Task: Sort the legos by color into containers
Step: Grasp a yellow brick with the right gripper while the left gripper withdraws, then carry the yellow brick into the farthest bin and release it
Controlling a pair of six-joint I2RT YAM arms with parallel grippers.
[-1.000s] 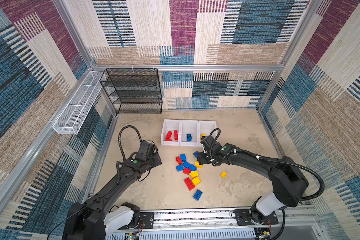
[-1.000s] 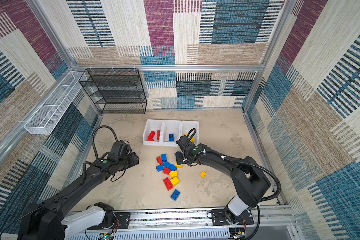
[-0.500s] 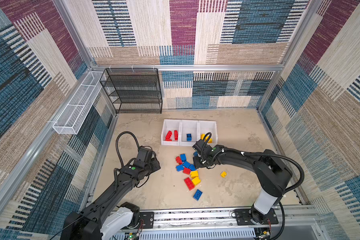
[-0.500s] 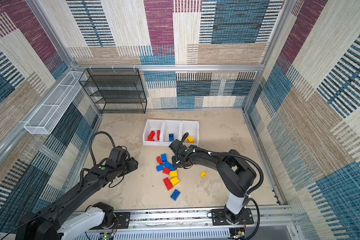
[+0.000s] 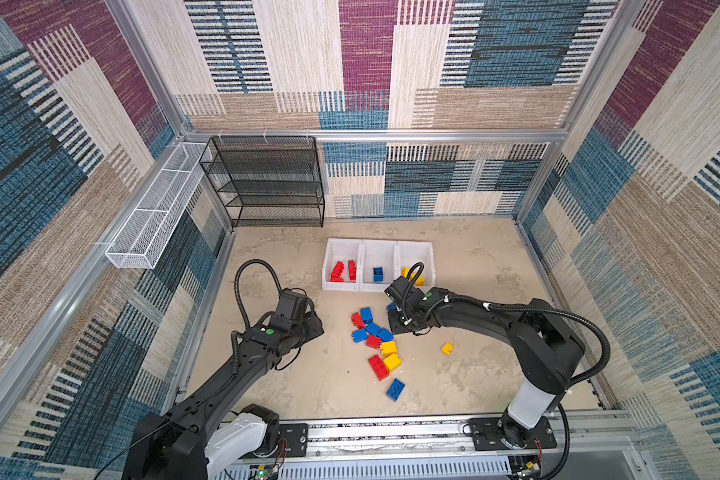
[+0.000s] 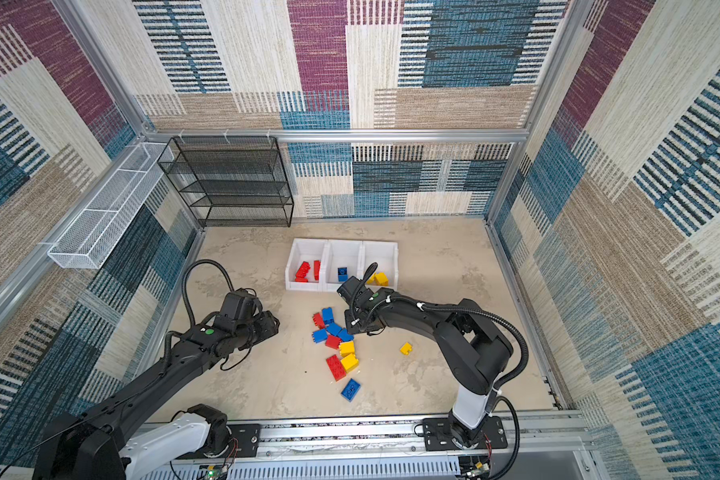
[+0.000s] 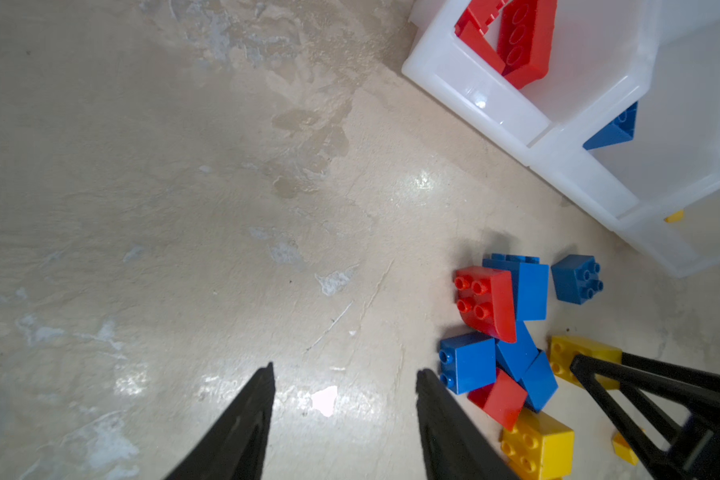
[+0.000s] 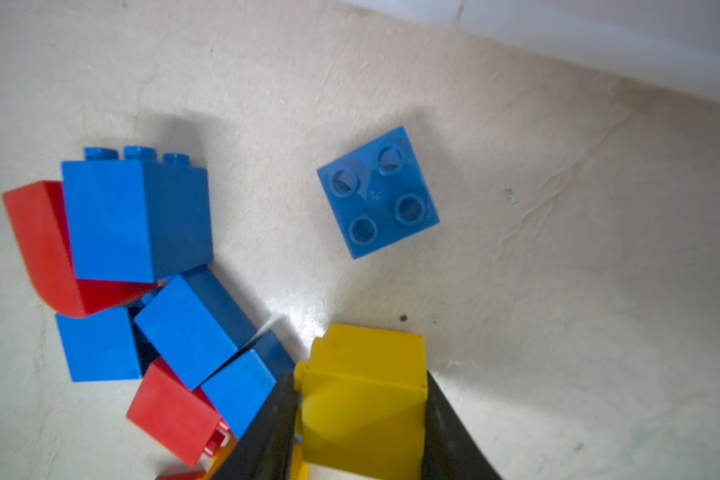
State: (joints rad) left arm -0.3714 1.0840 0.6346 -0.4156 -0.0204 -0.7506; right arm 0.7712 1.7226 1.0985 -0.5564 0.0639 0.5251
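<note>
Bright, even light from above. Soft shadows beside legos (image 8: 136, 216). Glare patches on floor (image 7: 325, 401). 2 wrist views soft at edges; top views wide-angle, stretched outward.

The containers (image 5: 378, 251) stand in a row mid-desk (image 5: 308, 374); loose legos (image 5: 374, 328) lie clustered just before them. A shelf (image 5: 267, 183) stands behind, leftward.
</note>
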